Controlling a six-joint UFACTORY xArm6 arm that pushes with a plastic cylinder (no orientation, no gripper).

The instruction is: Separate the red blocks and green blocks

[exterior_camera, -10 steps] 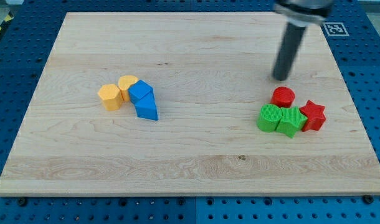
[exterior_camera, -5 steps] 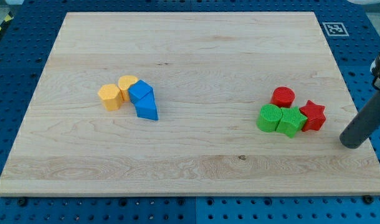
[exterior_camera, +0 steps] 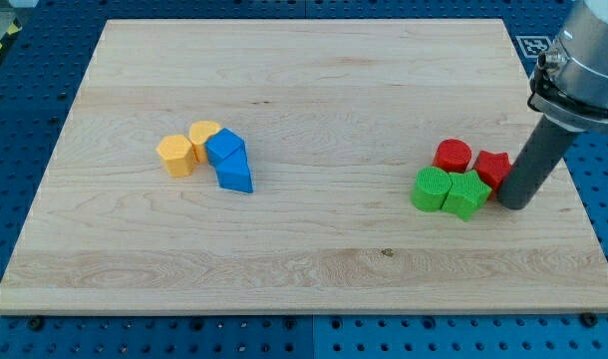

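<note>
The arm carries no fingers, only a rod; its tip stands against the right side of the red star block, partly hiding it. The red cylinder sits just left of the star. The green cylinder and green star-shaped block lie on the near side, touching the reds.

Risk: a leftward push would likely drive the star into the green block and carry the whole cluster along unseparated. A glancing contact could also spin the star aside.

Well apart at the left lie two yellow blocks and two blue blocks. The wooden board rests on a blue perforated base.
</note>
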